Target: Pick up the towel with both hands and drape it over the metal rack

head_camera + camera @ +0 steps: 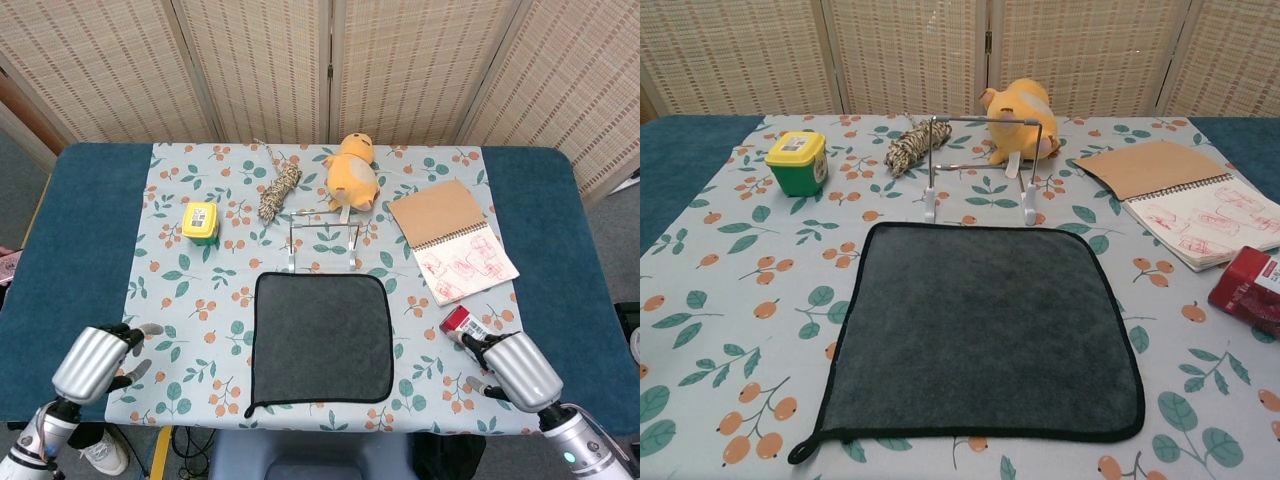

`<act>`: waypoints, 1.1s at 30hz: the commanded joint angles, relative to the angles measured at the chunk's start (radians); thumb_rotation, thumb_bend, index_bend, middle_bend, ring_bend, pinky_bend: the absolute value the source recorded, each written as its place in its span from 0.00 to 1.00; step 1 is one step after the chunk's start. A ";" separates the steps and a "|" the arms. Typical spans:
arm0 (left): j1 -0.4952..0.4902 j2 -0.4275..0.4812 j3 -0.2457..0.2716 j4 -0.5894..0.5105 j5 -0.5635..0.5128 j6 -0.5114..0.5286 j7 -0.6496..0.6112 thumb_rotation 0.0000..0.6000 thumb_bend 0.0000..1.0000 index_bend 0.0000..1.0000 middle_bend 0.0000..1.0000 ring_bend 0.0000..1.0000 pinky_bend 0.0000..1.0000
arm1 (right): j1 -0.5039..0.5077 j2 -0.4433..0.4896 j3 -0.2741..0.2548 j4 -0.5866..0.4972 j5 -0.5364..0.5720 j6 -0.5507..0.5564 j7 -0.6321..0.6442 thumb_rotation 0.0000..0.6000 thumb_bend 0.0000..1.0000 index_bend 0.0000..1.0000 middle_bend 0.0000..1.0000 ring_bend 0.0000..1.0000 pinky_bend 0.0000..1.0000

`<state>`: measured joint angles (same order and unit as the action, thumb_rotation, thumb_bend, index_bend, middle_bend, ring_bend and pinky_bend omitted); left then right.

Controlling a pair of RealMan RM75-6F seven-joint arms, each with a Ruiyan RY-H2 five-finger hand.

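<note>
Dark grey towel [321, 337], black-edged, flat on the fruit-print tablecloth [190, 290]. Left hand [92, 362] near and well left of the towel, right hand [517, 369] near and well right of it, both empty with fingers apart; the right hand partly covers a red bottle [462, 322]. Just beyond the towel stands the metal rack [980, 165]; farther off, yellow-lidded green tub [200, 220] to the left, rope bundle [280, 190], yellow plush toy [352, 174], open spiral notebook [452, 238] to the right.
</note>
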<state>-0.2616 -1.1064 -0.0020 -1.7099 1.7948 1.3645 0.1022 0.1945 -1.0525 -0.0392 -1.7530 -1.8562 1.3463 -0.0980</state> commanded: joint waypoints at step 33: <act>-0.281 -0.343 0.084 0.146 0.065 -0.368 0.110 1.00 0.27 0.39 0.99 0.91 1.00 | 0.139 -0.209 -0.048 0.088 0.016 -0.209 -0.131 1.00 0.15 0.38 0.95 0.91 1.00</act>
<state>-0.5356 -1.4409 0.0805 -1.5728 1.8597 1.0019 0.2081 0.3327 -1.2606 -0.0859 -1.6663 -1.8417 1.1379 -0.2302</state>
